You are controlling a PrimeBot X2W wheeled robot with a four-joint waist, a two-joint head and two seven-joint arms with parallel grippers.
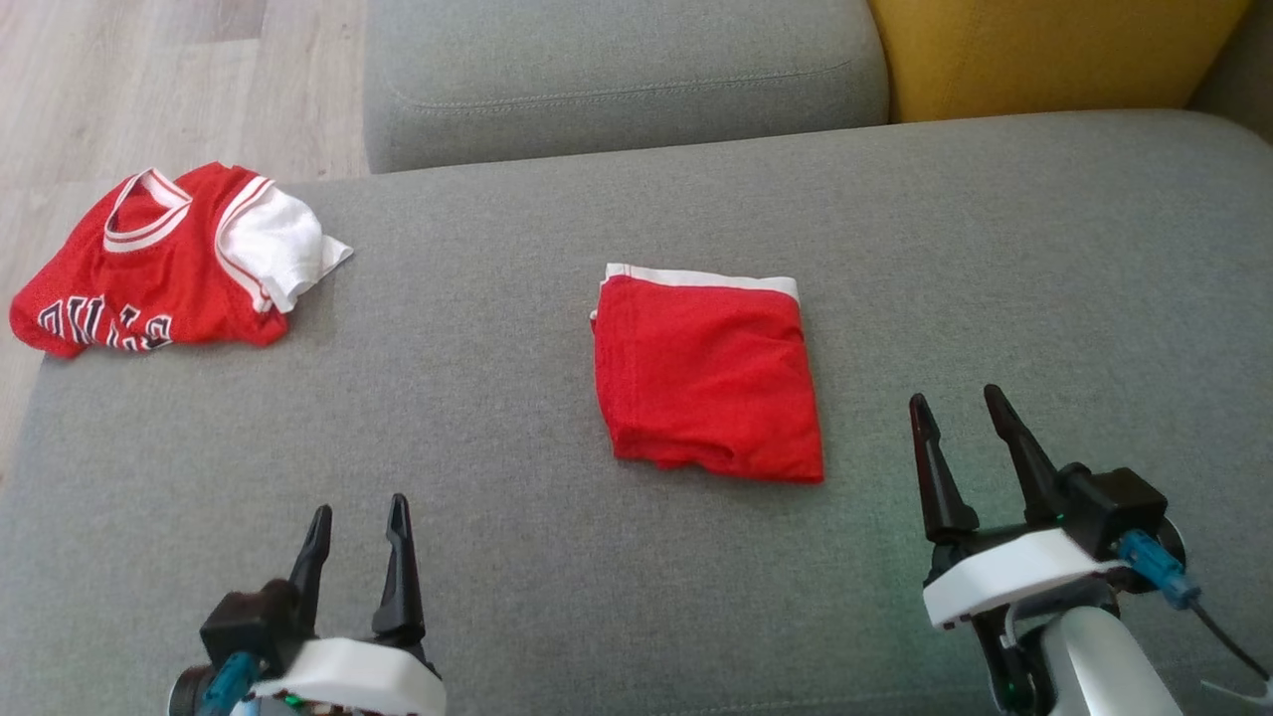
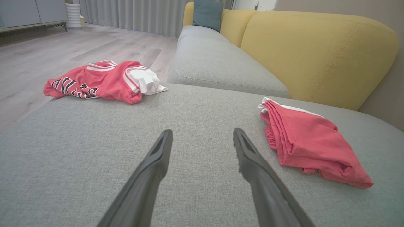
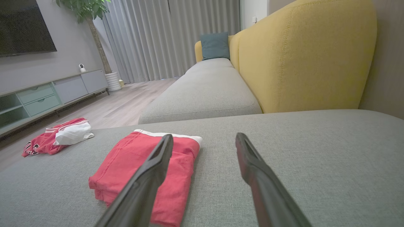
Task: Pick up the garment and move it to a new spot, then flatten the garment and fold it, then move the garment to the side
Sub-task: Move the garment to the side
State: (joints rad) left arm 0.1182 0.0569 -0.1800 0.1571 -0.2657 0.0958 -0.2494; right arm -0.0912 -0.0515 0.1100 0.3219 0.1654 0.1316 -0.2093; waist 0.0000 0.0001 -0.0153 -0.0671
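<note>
Partly legible — inverted lettering on jersey (image 1: 149, 273).

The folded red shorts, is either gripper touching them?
No, in the head view the left gripper and right gripper hang open over the sofa cushion, apart from the folded red shorts.

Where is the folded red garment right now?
The folded red garment lies near the middle of the grey sofa seat in the head view, ahead and left of the right gripper, well right of the crumpled jersey.
</note>
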